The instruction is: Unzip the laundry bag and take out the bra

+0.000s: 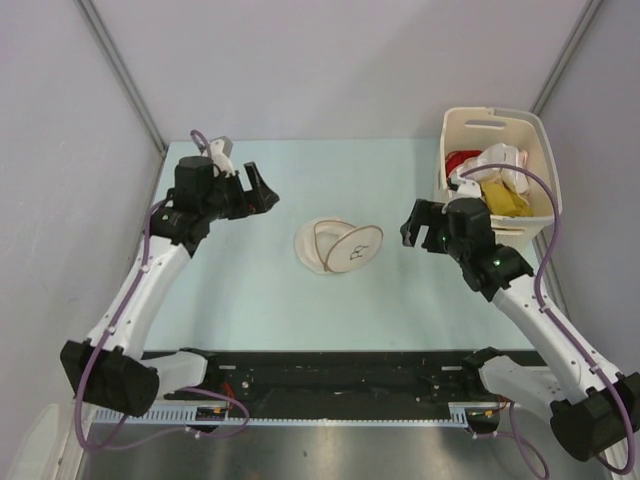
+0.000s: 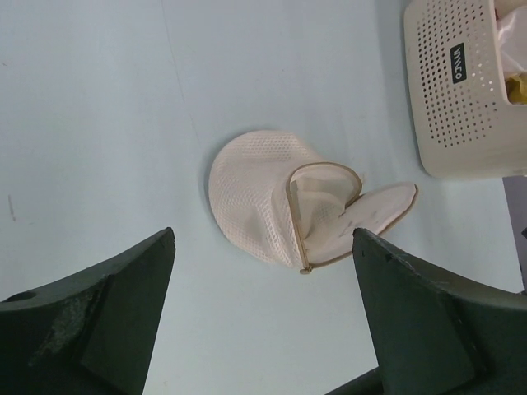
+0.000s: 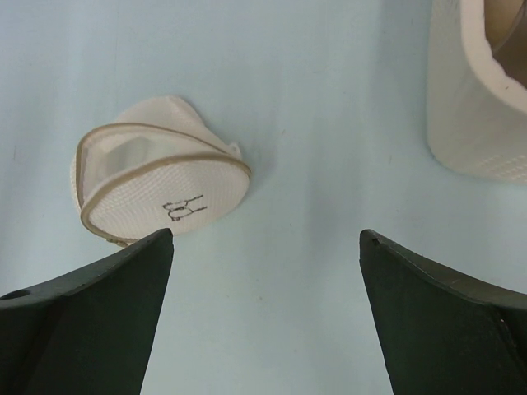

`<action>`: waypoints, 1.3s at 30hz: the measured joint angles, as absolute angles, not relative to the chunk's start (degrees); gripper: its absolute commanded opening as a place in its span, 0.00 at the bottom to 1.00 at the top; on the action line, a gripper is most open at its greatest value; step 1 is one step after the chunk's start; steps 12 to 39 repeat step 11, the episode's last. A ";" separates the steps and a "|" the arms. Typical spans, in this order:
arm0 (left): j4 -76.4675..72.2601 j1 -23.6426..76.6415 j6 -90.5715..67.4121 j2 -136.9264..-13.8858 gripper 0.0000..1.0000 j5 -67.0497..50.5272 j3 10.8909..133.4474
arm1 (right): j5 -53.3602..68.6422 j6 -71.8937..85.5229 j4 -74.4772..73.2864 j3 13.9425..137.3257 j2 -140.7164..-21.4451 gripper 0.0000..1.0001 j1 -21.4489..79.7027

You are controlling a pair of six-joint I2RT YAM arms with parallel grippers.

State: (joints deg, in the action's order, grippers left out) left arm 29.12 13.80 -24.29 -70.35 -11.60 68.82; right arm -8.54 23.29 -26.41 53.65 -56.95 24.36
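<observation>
The laundry bag (image 1: 338, 246) lies in the middle of the table, unzipped, its lid with the eyeglasses print standing open. Its inside looks empty in the left wrist view (image 2: 255, 202) and it shows in the right wrist view (image 3: 156, 185) too. The mustard-yellow bra (image 1: 503, 198) lies in the basket at the back right. My left gripper (image 1: 262, 190) is open and empty, left of the bag and apart from it (image 2: 263, 234). My right gripper (image 1: 412, 225) is open and empty, right of the bag, next to the basket (image 3: 266, 234).
The cream plastic basket (image 1: 528, 228) stands at the back right and also holds a red cloth (image 1: 460, 160) and a pale strappy garment (image 1: 503, 160). Its perforated wall shows in the left wrist view (image 2: 461, 90) and the right wrist view (image 3: 478, 99). Grey walls enclose the table.
</observation>
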 measured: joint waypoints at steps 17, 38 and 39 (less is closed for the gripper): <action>27.90 13.80 -22.41 -60.38 0.94 -12.64 61.41 | -8.23 22.37 -27.66 49.32 -53.78 0.98 25.43; 27.90 13.80 -22.41 -60.38 0.94 -12.64 61.41 | -8.23 22.37 -27.66 49.32 -53.78 0.98 25.43; 27.90 13.80 -22.41 -60.38 0.94 -12.64 61.41 | -8.23 22.37 -27.66 49.32 -53.78 0.98 25.43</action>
